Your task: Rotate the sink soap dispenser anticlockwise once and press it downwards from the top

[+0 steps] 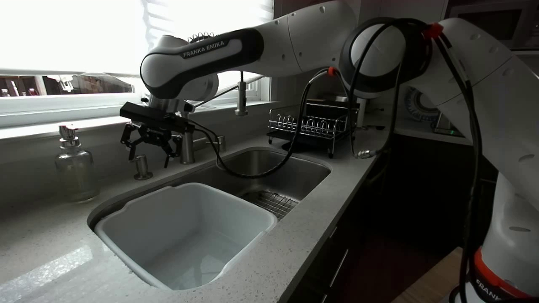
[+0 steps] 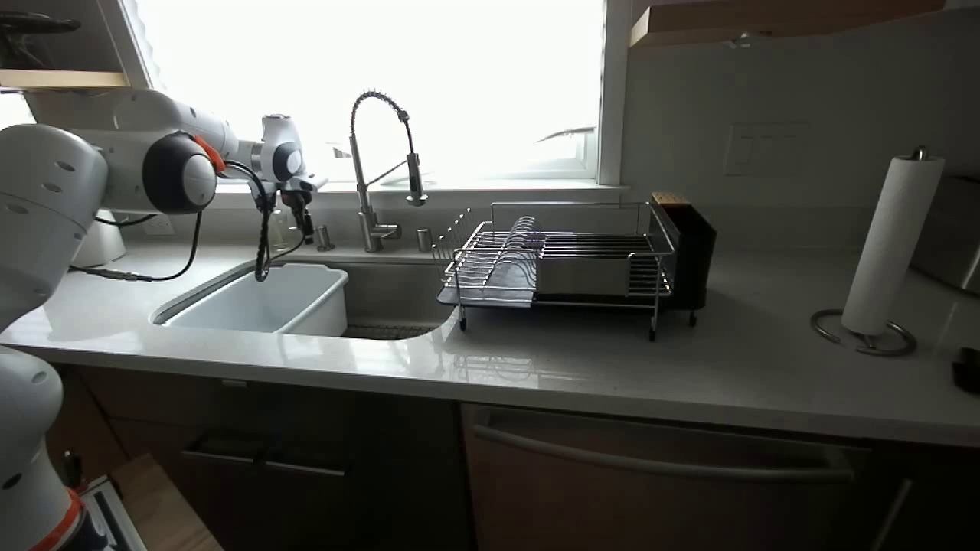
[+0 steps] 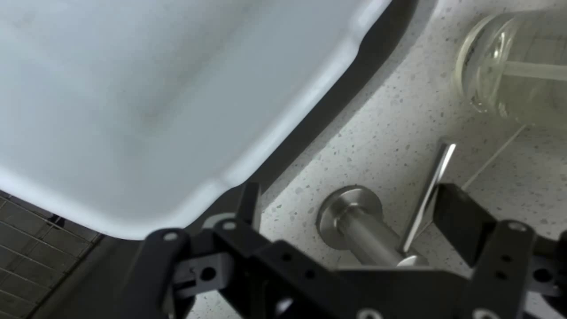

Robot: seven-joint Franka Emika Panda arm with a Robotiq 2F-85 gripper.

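- The sink soap dispenser [image 1: 142,169], a short metal post, stands upright on the counter [image 1: 320,202] behind the sink [image 1: 303,176], between the faucet [image 2: 370,229] and the clear glass bottle [image 1: 76,172]; that spot presumably lets it be swung to serve the bowl.
- The gripper [image 1: 149,160] points downward with its jaws spread wide and holds nothing, which leaves room for the dispenser's head between them.
- In the wrist view the post rises between the fingers [image 3: 460,221], its thin spout [image 3: 429,195] lying just beside one of them; this looks chosen so that a finger can drive the spout round.
- Whether spout and finger touch is hard to tell, since the dark finger overlaps it.
- I judge the step to be lining up for the anticlockwise turn; the press would then want the gripper raised over the top.
- The bottle stands near the spout's end, so a broad sweep that way could knock it.
- The pale tub [image 1: 168,223] sits low in the sink, out of the turn's way.
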